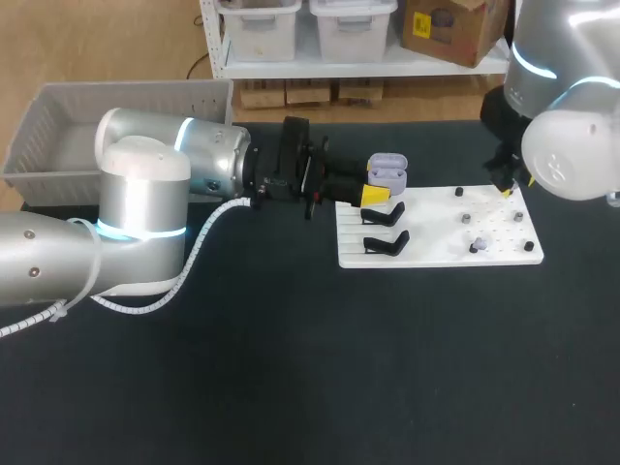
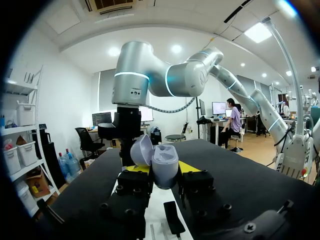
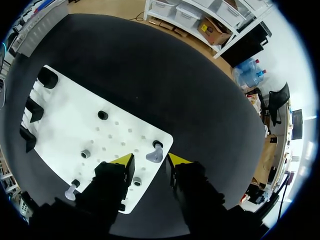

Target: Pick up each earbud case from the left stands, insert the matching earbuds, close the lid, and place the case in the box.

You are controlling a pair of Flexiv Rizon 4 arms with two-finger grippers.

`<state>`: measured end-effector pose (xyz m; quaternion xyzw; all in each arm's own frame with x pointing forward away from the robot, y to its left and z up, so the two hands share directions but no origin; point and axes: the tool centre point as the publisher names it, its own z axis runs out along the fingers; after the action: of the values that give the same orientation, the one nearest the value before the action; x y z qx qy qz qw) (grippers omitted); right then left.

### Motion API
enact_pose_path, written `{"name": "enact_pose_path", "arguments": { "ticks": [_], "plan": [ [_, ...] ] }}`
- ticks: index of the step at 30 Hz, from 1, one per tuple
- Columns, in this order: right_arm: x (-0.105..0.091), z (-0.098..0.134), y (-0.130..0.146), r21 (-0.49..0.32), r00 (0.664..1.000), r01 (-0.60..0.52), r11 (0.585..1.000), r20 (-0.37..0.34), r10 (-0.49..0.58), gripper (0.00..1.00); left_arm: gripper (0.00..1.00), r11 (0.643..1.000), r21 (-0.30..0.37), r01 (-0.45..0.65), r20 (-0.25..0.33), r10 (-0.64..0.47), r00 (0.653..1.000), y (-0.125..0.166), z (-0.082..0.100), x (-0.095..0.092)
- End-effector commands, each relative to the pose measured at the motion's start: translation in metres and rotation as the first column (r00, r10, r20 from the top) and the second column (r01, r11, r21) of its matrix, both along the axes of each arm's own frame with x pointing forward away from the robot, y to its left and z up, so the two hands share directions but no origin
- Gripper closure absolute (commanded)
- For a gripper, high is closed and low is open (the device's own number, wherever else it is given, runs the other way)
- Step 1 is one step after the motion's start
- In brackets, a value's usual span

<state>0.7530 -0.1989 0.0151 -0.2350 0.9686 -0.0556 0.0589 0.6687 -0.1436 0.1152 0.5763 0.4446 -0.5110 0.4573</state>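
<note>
At the upper left of the head view sits the grey box point(image 1: 58, 145), where the case is to end up, with nothing visible in it. My left arm reaches across the black worktop point(image 1: 291, 368) toward the middle, and my left tool point(image 2: 161, 170) is clamped on the lilac earbud case point(image 1: 387, 169), a yellow tip against each side of its lower shell. The lid stands open, and the case is held just above the upper left corner of the white board point(image 1: 436, 254). Below it, two black stands point(image 1: 385, 213) on the board's left part are bare. The case looks like light, smooth, hard plastic that could slip or twist, so I judge a hold on the shell and clear of the hinge and lid to be best. Further right, my right tool point(image 3: 150, 161) hangs over the board's far right edge with its fingers apart. A small lilac earbud point(image 3: 156, 154) sits on the board just ahead of the gap, and I cannot see either finger touching it. It is tiny, rounded and likely to skid, so I would pinch it gently across its body.
</note>
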Motion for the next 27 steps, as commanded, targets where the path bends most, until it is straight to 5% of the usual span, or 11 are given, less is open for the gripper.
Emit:
{"name": "enact_pose_path", "arguments": {
  "ticks": [1, 16, 20, 22, 27],
  "plan": [
    [0.005, -0.003, -0.001, -0.002, 1.000, 0.004, 1.000, -0.008, -0.005, 0.60, 1.00, 1.000, -0.002, -0.003, 0.003, 0.003, 1.000, 0.000, -0.001, -0.001],
    [0.004, -0.005, -0.003, -0.004, 1.000, 0.012, 1.000, -0.007, -0.012, 0.72, 1.00, 1.000, -0.002, -0.003, 0.003, 0.003, 1.000, 0.000, -0.001, -0.001],
    [0.004, -0.005, -0.003, -0.008, 1.000, 0.013, 1.000, -0.005, -0.013, 0.82, 1.00, 1.000, -0.002, -0.003, 0.003, 0.003, 1.000, 0.000, -0.001, -0.001],
    [0.004, -0.005, -0.004, -0.010, 1.000, 0.014, 1.000, -0.001, -0.014, 0.99, 1.00, 1.000, -0.002, -0.003, 0.003, 0.003, 1.000, 0.000, -0.001, -0.001],
    [-0.002, 0.007, -0.003, -0.016, 1.000, 0.012, 1.000, 0.021, -0.011, 1.00, 1.00, 1.000, -0.002, -0.003, 0.003, 0.003, 1.000, 0.000, -0.001, -0.001]
  ]
}}
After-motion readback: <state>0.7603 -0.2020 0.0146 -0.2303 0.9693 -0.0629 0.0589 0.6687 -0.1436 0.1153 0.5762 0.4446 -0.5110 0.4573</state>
